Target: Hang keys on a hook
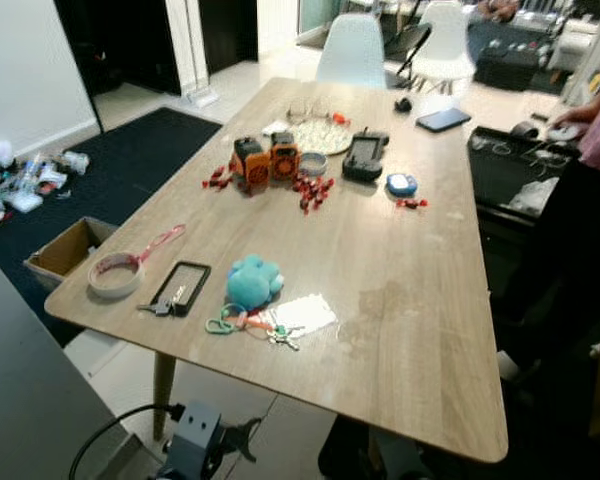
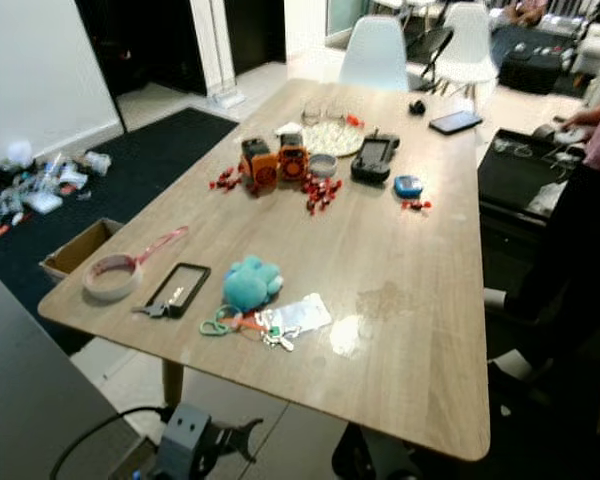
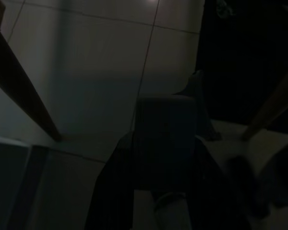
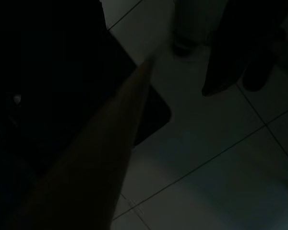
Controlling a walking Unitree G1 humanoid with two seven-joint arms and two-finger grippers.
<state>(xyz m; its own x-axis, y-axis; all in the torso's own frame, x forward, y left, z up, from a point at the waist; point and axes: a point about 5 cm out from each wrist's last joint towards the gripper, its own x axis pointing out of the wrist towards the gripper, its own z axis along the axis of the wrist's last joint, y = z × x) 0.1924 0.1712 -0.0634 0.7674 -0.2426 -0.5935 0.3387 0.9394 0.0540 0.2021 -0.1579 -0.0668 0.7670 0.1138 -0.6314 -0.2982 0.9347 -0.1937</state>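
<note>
While you look down from the head camera, you see the wooden table (image 1: 400,300) with the keys (image 1: 280,335) lying flat near its front edge. They sit on a ring with a green carabiner (image 1: 218,324) and a clear tag (image 1: 305,314), just in front of a teal plush toy (image 1: 252,281). Left of those: a black rectangular frame (image 1: 180,287) with another small key at its near end, then a roll of tape (image 1: 114,275) with a pink strip trailing off it.

Mid-table you have two orange blocks (image 1: 265,162), scattered red bits (image 1: 313,190), a black controller-like device (image 1: 364,155), a small blue round item (image 1: 401,184) and a phone (image 1: 442,119) further back. White chairs (image 1: 352,50) stand at the far end. A person (image 1: 598,120) stands at the right edge. A cardboard box (image 1: 68,250) sits on the floor, left.

The left gripper (image 1: 242,436) hangs low below the table edge, over floor tiles; I can't tell how its fingers stand. The right wrist view is dark: a table leg (image 4: 101,158) and tiles, with the right arm moving and its finger state unreadable.
</note>
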